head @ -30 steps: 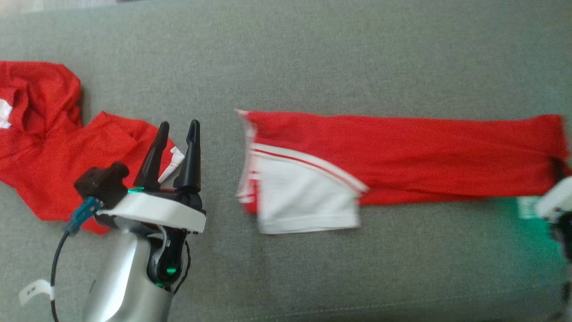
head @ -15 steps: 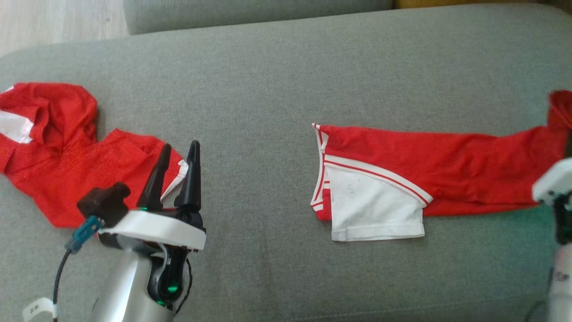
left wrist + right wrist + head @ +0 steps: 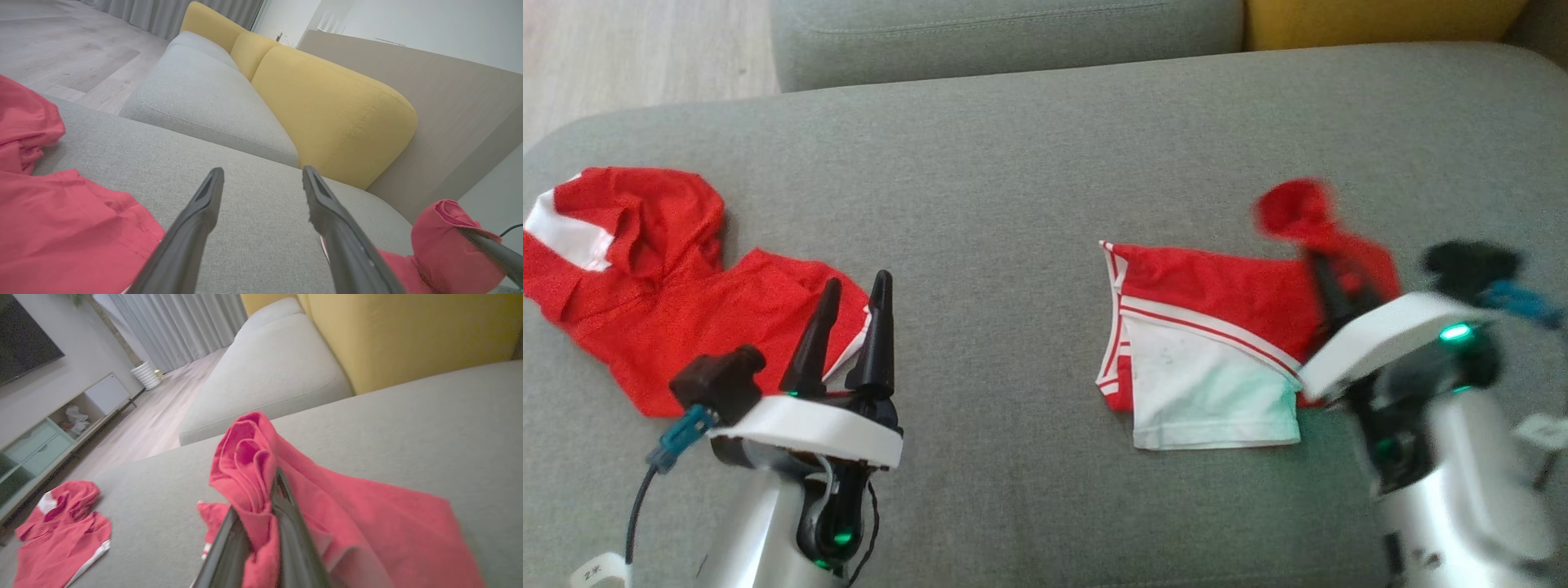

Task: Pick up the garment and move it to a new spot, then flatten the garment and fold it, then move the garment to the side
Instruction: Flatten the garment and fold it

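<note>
Pinching tight, the right gripper has both fingers closed on the red end of the garment. That end stands bunched above the fingertips, lifted off the seat. The right wrist view shows it plainly: fabric squeezed between the dark fingers, with a rolled red fold poking up over them. The rest of the garment lies on the grey seat, right of centre, with its white panel flat at the near left corner. The right arm is blurred in the head view. Over on the left, the left gripper hangs with its fingers spread apart and nothing between them. Its tips sit over the edge of a second red cloth, crumpled at the seat's left end. A yellow cushion sits behind.
</note>
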`<state>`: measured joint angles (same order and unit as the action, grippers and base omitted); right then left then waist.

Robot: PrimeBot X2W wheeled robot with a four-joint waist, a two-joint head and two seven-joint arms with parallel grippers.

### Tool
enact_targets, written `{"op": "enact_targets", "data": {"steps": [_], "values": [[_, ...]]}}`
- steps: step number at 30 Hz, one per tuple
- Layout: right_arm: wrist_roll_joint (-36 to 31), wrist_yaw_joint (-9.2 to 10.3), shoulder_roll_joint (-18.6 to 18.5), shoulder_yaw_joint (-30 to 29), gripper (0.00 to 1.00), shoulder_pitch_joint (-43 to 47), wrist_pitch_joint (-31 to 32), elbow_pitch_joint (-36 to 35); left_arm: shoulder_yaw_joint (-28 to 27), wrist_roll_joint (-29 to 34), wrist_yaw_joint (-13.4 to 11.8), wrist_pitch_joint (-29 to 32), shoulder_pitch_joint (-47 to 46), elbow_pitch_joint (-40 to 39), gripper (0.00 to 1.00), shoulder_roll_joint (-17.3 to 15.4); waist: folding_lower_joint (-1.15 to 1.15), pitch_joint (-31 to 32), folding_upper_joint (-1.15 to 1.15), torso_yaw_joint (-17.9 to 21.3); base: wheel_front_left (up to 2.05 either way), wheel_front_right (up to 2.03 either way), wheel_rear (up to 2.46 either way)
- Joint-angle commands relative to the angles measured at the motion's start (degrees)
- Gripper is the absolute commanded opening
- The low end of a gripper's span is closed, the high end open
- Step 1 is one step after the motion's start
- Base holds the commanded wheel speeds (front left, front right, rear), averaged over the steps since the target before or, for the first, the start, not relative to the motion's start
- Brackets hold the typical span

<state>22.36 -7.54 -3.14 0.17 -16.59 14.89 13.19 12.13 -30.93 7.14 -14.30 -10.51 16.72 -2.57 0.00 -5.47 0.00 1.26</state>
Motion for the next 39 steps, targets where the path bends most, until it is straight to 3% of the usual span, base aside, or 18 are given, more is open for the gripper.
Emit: {"op": "enact_targets", "data": {"steps": [1, 6, 11, 12, 17, 24, 28, 33, 36, 39], "values": [[1.83, 0.05, 0.24, 3.83, 0.0, -0.96, -1.41, -1.63, -1.5, -0.47, 0.35, -0.7, -0.81, -1.66, 1.0, -0.32, 0.0, 0.11, 0.0, -0.36, 0.0, 0.0, 0.0], [4.72, 0.05, 0.25, 12.42, 0.0, -0.81, -6.05, 1.54, -1.17, -0.76, 0.27, -0.7, -0.65, -1.56, 1.0, -0.32, 0.0, -0.04, 0.0, -1.22, 0.0, 0.0, 0.0], [5.9, 0.05, 0.25, 16.94, 0.0, -2.08, -9.81, 7.45, -0.11, -1.1, 0.27, -0.7, -0.56, -0.9, 1.0, -0.32, 0.0, -0.47, 0.0, -2.49, 0.0, 0.0, 0.0], [5.7, 0.05, 0.25, 16.91, 1.0, -2.76, -11.55, 10.01, 0.16, -1.31, 0.25, -0.7, -0.65, -0.72, 1.0, -0.32, 0.0, -0.76, 0.0, -3.05, 0.0, 0.0, 0.0], [8.34, 0.05, 0.25, 20.61, 1.0, -3.85, -13.84, 12.21, 0.05, -1.42, 0.2, -0.7, -0.61, -0.36, 1.0, -0.31, 0.0, -1.06, 0.0, -3.6, 0.0, 0.0, 0.0], [20.05, 0.05, 0.25, 30.66, 1.0, -4.14, -13.27, 10.33, -0.31, -1.59, 0.07, -0.7, -0.33, -0.07, 1.0, -0.31, 0.0, -1.0, 0.0, -3.28, 0.0, 0.0, 0.0], [24.26, 0.05, 0.26, 31.3, 1.0, -5.48, -14.65, 9.64, -0.22, -1.85, -0.07, -0.7, -0.24, -0.08, 1.0, -0.31, 0.0, -0.51, 0.0, -2.5, 0.0, 0.0, 0.0], [18.78, 0.05, 0.26, 25.34, 1.0, -9.25, -16.96, 11.04, -0.35, -1.68, -0.15, -0.7, -0.11, -0.45, 1.0, -0.31, 0.0, 0.05, 0.0, -1.18, 0.0, 0.0, 0.0], [10.51, 0.05, 0.09, 18.6, 1.0, -10.83, -17.64, 11.54, -0.57, -1.63, -0.16, -0.7, -0.25, -1.25, 1.0, -0.31, 0.0, 0.19, 0.0, -0.39, 0.0, 0.0, 0.0], [0.09, 0.05, -2.71, 13.84, 1.0, -10.86, -18.77, 9.91, -0.68, -1.84, -0.16, -0.7, -0.39, -2.28, 1.0, -0.31, 0.0, 0.24, 0.0, 0.33, 0.0, 0.0, 0.0]]}}
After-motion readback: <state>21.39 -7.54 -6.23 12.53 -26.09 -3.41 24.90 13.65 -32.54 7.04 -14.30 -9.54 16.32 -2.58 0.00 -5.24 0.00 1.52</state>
